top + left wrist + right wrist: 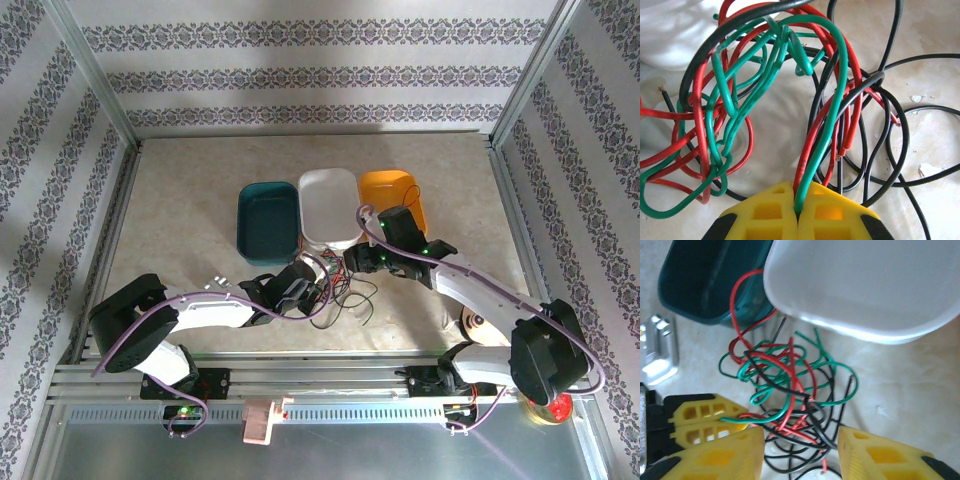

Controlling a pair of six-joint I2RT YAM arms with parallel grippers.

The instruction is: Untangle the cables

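The cables (pixel 348 290) lie as one tangle of red, green and black wires on the table in front of the white bin. My left gripper (pixel 799 202) is shut on a green cable (pixel 826 131), with a red cable (pixel 809 150) pinched beside it. From the jaws the tangle (pixel 765 85) fans out in loops. In the top view the left gripper (pixel 300 293) sits at the tangle's left edge. My right gripper (pixel 800 452) stands open just above the bundle (pixel 790 385), black and red strands showing between its fingers. The right gripper (pixel 356 262) is at the tangle's upper right.
Three bins stand side by side behind the cables: teal (pixel 268 222), white (pixel 330 205) and orange (pixel 392 195). A small metal piece (pixel 657 347) lies left of the tangle. Aluminium frame rails (pixel 100 85) bound the table.
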